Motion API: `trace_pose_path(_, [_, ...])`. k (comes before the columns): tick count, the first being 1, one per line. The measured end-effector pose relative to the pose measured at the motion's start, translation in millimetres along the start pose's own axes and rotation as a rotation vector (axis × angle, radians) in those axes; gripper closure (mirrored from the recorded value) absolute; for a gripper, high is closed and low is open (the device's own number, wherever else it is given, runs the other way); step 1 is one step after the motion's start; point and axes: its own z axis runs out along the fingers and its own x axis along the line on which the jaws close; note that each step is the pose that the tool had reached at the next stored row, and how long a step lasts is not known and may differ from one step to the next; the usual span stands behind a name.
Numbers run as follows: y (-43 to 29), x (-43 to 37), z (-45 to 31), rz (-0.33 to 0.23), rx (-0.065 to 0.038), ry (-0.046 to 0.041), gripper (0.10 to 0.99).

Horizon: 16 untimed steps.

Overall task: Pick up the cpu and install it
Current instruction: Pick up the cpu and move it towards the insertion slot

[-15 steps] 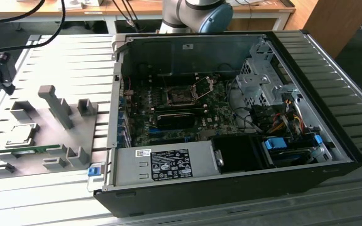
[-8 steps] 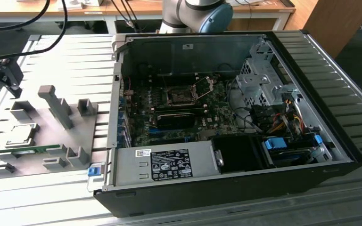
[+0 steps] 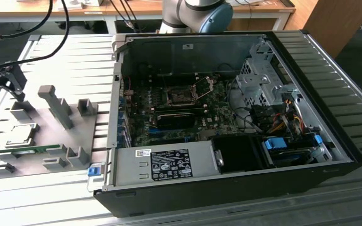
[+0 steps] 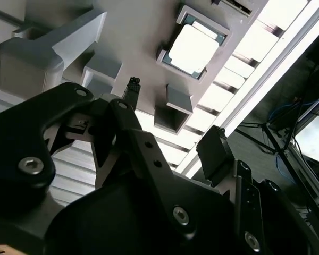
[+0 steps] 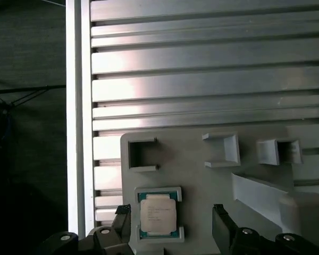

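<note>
The cpu [image 5: 158,215] is a flat silver-topped square chip with a thin green rim. It lies in a grey holder on the fixture plate [image 5: 202,180]. In the second wrist view the cpu [image 4: 194,49] lies in the same recess, and in the exterior view the cpu [image 3: 19,133] sits near the left edge. My gripper [image 5: 171,215] hovers above it, open, with one black finger on each side and nothing held. Both black fingers also show in the second wrist view, where the gripper [image 4: 173,119] is apart from the chip. In the exterior view the gripper [image 3: 14,89] hangs over the plate's far left.
An open computer case [image 3: 231,183] fills the middle, with the motherboard socket [image 3: 182,96] and its raised metal frame [image 3: 206,84]. A green memory stick [image 3: 30,150] lies on the plate below the cpu. A tall grey post rises from the plate. The ribbed table [image 5: 202,79] ends close by.
</note>
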Motion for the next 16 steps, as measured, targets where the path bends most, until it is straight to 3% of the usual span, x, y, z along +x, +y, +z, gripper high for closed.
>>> trace_pose_path(2, [-0.3,0.0,1.6,0.000,-0.003,0.0003,0.373])
trace_pose_path(3, [-0.6,-0.1,3.0,0.000,-0.004,0.0001,0.310])
trace_pose_path(16, [-3.5,-0.6,16.9,0.000,-0.004,0.0018,0.310])
